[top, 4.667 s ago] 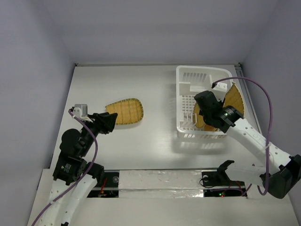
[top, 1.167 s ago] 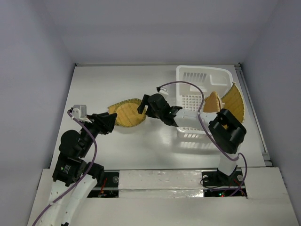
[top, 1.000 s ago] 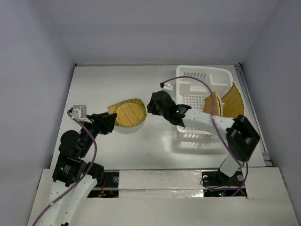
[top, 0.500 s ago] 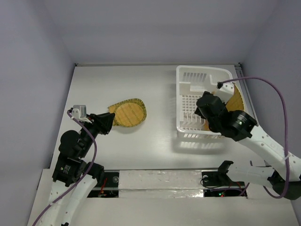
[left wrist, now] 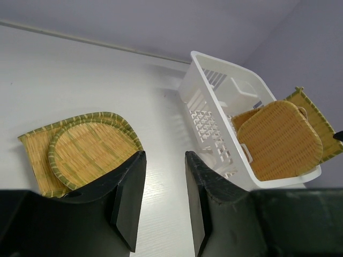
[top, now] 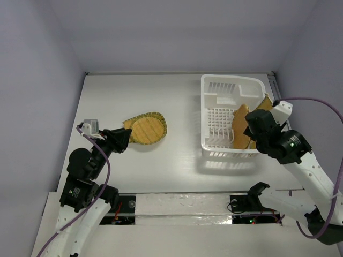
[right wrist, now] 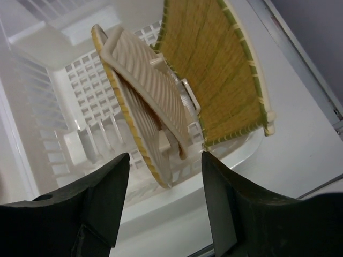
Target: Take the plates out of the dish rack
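Two plates [top: 144, 128] lie stacked on the table at left, also in the left wrist view [left wrist: 86, 150]. The white dish rack [top: 214, 85] stands at right. Inside it a plate [right wrist: 136, 101] stands on edge with another [right wrist: 161, 80] close behind. A bigger plate [right wrist: 214, 69] leans over the rack's right rim. My right gripper [right wrist: 165, 158] hangs open just above the rack's near rim [right wrist: 161, 209], its fingers either side of the standing plates' lower edge without touching. My left gripper [left wrist: 164, 156] rests open and empty just near of the stacked plates.
Walls close in the table at left, back and right. A raised strip [top: 286, 123] runs along the table's right edge beside the rack. Bare tabletop [top: 182, 144] lies between the stacked plates and the rack.
The right arm left a second plate on the first one at left, swung back to the rack and now sits at its near right side. The left arm has not moved.
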